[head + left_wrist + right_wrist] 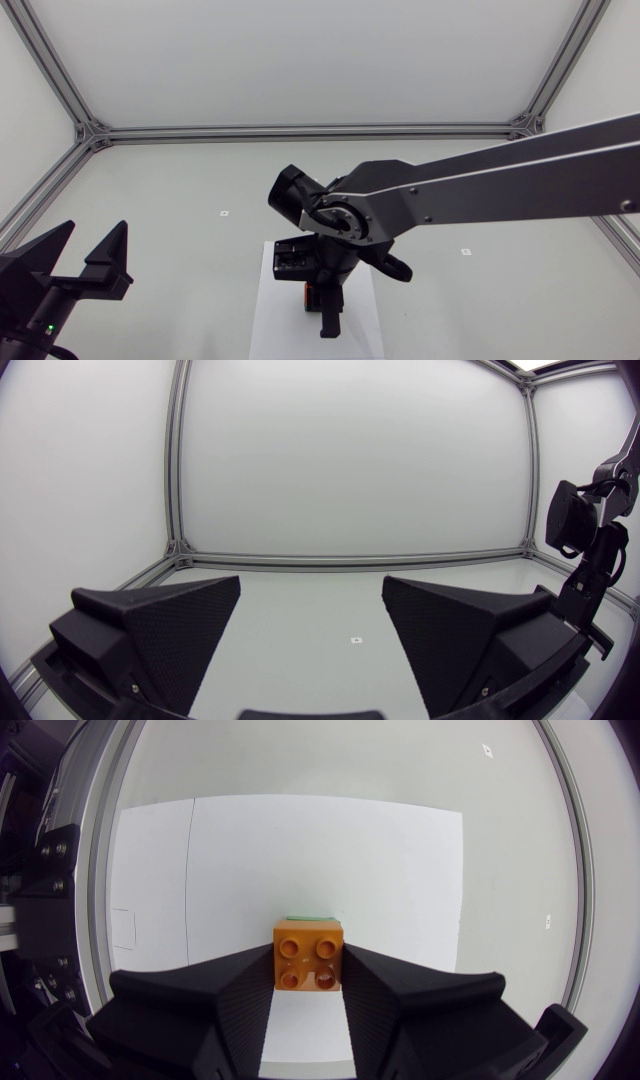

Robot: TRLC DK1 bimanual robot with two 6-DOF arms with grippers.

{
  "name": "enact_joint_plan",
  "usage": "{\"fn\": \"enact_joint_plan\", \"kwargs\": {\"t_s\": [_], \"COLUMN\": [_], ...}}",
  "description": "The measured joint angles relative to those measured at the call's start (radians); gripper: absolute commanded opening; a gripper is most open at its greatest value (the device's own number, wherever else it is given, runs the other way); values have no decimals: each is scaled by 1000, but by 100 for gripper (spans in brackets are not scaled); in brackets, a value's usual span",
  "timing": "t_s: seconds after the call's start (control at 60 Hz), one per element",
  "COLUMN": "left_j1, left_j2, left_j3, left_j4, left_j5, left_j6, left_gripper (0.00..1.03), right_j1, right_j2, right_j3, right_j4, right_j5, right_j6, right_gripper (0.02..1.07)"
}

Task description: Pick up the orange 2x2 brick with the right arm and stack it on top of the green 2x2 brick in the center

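In the right wrist view an orange 2x2 brick (309,963) sits studs-up between my right gripper's (308,956) two fingers, which press on it from both sides. Just past the orange brick a thin green edge of the green brick (311,917) shows, mostly hidden beneath it. In the head view the right gripper (325,305) points down over the white sheet (365,320), with a sliver of the orange brick (311,296) showing beside it. My left gripper (90,255) rests at the table's left side, open and holding nothing (310,585).
The white paper sheet (400,870) lies flat in the table's middle under the bricks. The long right arm (480,185) spans the table from the right side. Small markers (224,213) dot the grey tabletop.
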Motion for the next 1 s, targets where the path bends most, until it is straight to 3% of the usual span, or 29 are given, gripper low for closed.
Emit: {"fn": "enact_joint_plan", "kwargs": {"t_s": [1.0], "left_j1": [0], "left_j2": [0], "left_j3": [0], "left_j4": [0], "left_j5": [0], "left_j6": [0], "left_gripper": [99], "right_j1": [2], "right_j2": [70], "right_j3": [60], "right_j4": [-50], "right_j5": [53], "right_j6": [-30], "right_gripper": [30]}}
